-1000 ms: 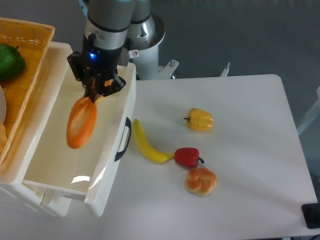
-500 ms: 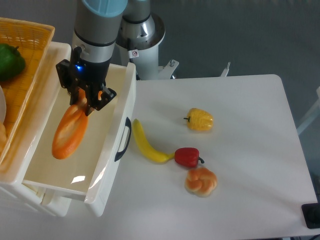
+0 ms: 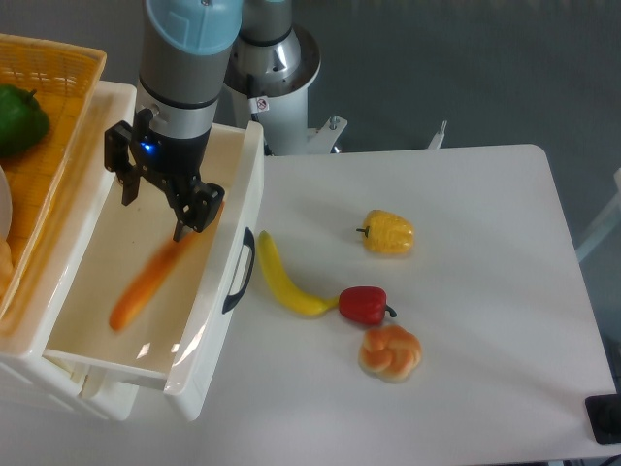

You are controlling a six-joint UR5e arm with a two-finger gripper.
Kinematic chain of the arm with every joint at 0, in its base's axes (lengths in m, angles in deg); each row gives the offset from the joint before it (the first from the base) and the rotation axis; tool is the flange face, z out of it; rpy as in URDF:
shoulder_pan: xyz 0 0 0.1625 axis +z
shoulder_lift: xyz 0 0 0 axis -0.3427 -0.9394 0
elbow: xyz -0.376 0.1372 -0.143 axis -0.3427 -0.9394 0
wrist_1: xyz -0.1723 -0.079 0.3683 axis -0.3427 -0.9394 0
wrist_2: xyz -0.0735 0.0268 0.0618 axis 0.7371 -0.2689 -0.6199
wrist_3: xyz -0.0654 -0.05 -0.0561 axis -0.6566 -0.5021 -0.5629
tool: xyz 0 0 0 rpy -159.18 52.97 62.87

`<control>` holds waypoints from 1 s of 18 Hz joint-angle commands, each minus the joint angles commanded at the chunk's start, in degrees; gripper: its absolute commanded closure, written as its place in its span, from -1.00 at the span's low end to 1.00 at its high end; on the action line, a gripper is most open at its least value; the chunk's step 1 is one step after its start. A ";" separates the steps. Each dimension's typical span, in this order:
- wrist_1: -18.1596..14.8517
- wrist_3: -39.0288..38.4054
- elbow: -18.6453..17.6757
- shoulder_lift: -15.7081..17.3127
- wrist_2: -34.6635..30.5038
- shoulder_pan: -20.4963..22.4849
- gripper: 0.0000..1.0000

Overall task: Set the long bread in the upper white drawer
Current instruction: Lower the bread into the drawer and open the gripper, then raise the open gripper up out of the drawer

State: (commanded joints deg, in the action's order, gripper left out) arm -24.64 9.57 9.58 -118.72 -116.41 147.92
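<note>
A white table (image 3: 466, 320) fills most of the view, with grey floor behind it and my arm's base at the far edge. The open white drawer (image 3: 225, 320) sits at the table's left end, its black handle (image 3: 238, 271) facing the table; I take it as my landmark.

My claw (image 3: 153, 206) hangs over the drawer's far half, fingers spread apart and gripping nothing. One finger (image 3: 193, 212) points down on the side nearer the handle, the other (image 3: 126, 181) stands toward the drawer's left wall.

The bread (image 3: 152, 277) is inside the drawer, below the claw and nearer the drawer's front. It shows as a blurred orange streak running diagonally, its upper end just beside the handle-side finger, its lower end toward the drawer's front-left corner. The blur hides whether it touches the drawer floor, and whether its upper end touches that finger.

Left of the drawer, an orange basket (image 3: 68, 116) holds a green pepper (image 3: 19, 118).

Right of the drawer, on the table, a banana (image 3: 281, 279) lies just beside the handle. A red pepper (image 3: 364, 305) touches the banana's far tip, a knotted bun (image 3: 390, 352) lies right by the red pepper, and a yellow pepper (image 3: 389, 233) lies farther from the drawer, apart from the rest.
</note>
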 joint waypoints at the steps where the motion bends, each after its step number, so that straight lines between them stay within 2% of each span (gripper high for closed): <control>1: 0.00 0.00 0.00 0.00 0.00 0.00 -0.99; 6: 0.26 0.18 -0.09 0.00 0.00 0.61 -0.99; 10: 0.35 1.14 0.00 -0.17 -0.97 4.30 -1.00; 15: 1.14 4.21 -1.58 -0.09 -1.23 9.13 -1.00; 18: 2.10 5.97 -2.72 -0.44 -4.81 11.68 -1.00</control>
State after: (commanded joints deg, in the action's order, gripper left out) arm -22.54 15.54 6.86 -119.15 -121.23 159.60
